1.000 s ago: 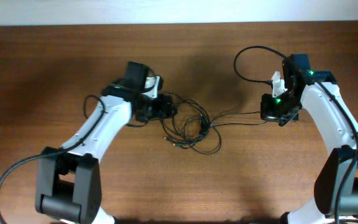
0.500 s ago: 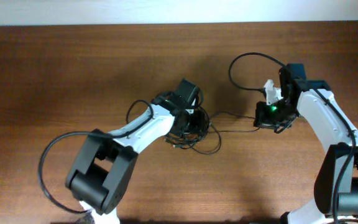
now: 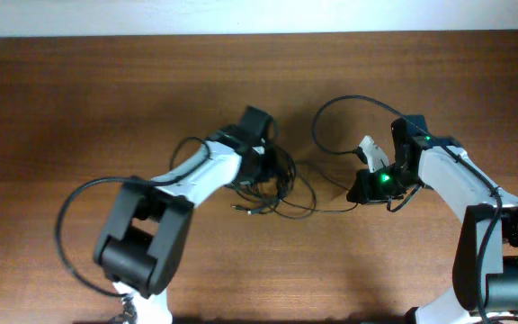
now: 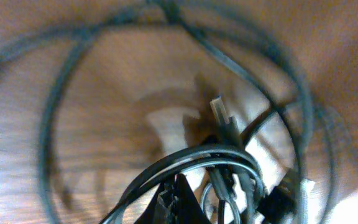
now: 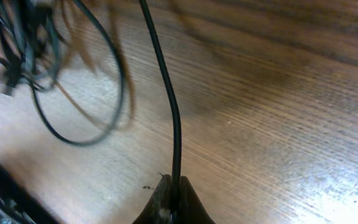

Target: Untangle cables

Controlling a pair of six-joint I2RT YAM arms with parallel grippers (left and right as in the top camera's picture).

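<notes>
Two claws converge mid-frame: the right claw (image 3: pixel 365 187), pinching one cord (image 5: pixel 175 118), has slid left, slackening it; the left claw (image 3: pixel 268 166) sits in the cables (image 3: pixel 286 200), its grip impossible to tell.

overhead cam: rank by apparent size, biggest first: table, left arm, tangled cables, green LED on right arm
1. table
2. left arm
3. tangled cables
4. green LED
The gaps are wide, so nearness to the camera doesn't change the order.

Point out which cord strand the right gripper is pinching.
The lone strand rising straight from the shut jaws of the right gripper. The other strands lie in loose loops off to one side, outside its grip.
</notes>
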